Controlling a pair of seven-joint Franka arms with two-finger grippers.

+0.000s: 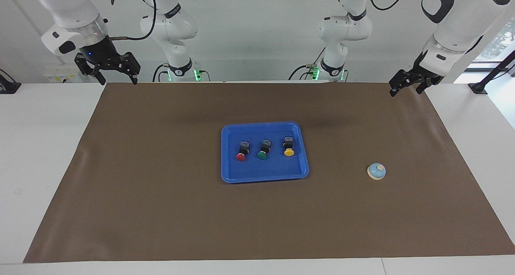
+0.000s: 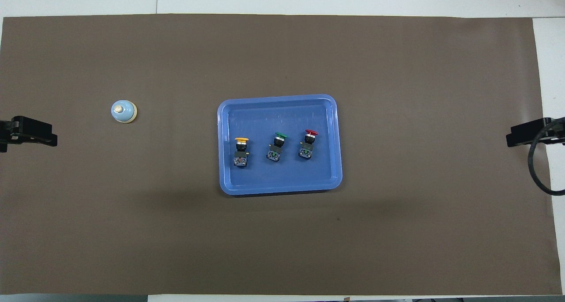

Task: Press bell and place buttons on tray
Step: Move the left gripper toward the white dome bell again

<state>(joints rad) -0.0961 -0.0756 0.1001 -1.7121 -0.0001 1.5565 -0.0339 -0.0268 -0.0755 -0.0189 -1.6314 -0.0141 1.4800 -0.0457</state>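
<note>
Blue tray (image 1: 225,174), frame centre, holds all three buttons (image 1: 262,149). Both pincers, left (image 1: 406,86) and right (image 1: 108,68), hang wide open, empty. Placement looks complete; bell (image 1: 376,171) press unconfirmed.

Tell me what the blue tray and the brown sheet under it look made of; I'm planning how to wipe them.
The shallow blue rectangular tray looks like moulded plastic: uniform colour, rounded corners, a faint sheen with light scuffs on its floor. The brown table covering seems a matte paper or thin mat; it lies flat with soft ripples near one edge, so which is uncertain.
</note>
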